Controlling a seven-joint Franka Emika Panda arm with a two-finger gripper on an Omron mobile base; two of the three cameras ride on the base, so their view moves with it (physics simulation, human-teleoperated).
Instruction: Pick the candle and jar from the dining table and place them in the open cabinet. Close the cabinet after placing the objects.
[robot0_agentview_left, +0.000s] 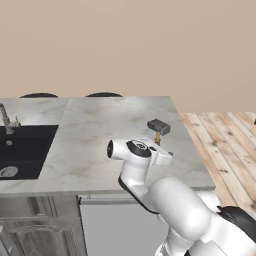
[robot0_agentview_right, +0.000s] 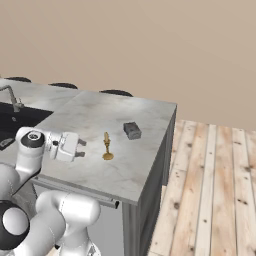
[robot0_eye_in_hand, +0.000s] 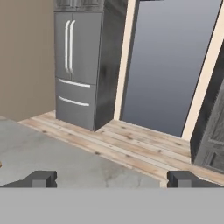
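Jar (robot0_agentview_right: 132, 130) sits near the tabletop's (robot0_agentview_right: 95, 117) far right edge, the candle (robot0_agentview_right: 107, 147) upright just nearer the arm, both within likely reach. Gripper (robot0_eye_in_hand: 111, 178) jaws spread wide, empty, ready for a pick.

Looking past two dark fingertips (robot0_eye_in_hand: 43, 178) spread wide at six o'clock, across grey marble dining table (robot0_eye_in_hand: 48, 153) and plank floor (robot0_eye_in_hand: 144, 146) to steel refrigerator (robot0_eye_in_hand: 81, 65) at eleven o'clock, dark cabinet (robot0_eye_in_hand: 214, 131) at three.

Arm hides the candle (robot0_agentview_left: 158, 137) base; sink (robot0_agentview_left: 22, 150) cut off at left edge; jar (robot0_agentview_right: 132, 130) detail indiscernible
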